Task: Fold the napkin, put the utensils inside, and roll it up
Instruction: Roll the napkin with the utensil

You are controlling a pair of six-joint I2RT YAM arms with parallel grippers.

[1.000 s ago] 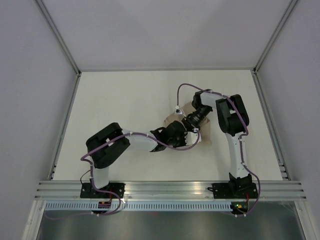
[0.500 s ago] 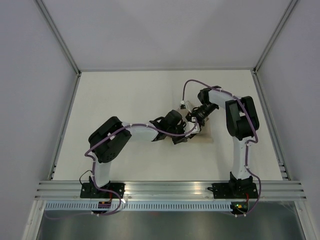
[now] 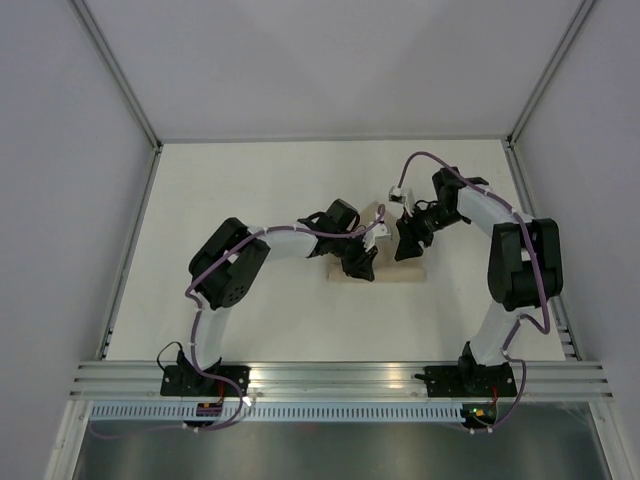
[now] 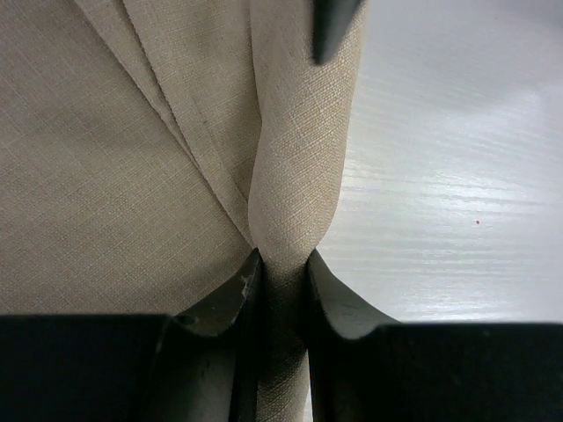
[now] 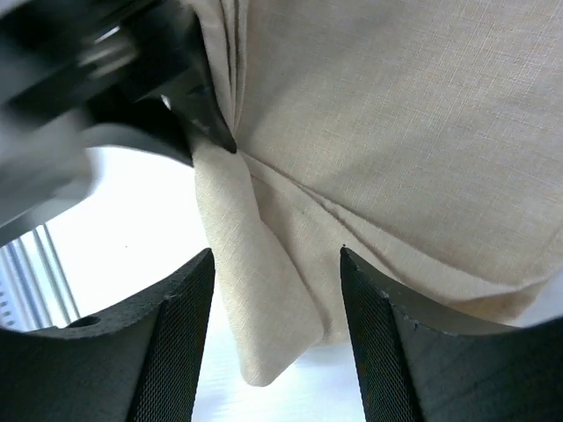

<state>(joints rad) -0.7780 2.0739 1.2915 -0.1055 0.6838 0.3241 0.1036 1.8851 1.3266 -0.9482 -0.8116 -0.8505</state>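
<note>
Pinching a rolled edge of the napkin point(image 4: 132, 176), the left gripper point(image 4: 281, 264) is shut tight on it. The napkin lies folded on the white table point(image 3: 250, 190) between the arms. The right gripper point(image 5: 274, 255) hangs wide open over it, holding nothing.

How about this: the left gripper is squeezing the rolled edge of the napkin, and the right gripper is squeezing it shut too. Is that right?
Not quite. The left gripper is squeezing the rolled edge of the napkin, but the right gripper is not. The right wrist view shows its jaws standing wide apart, with the napkin's folded end lying between them.
</note>
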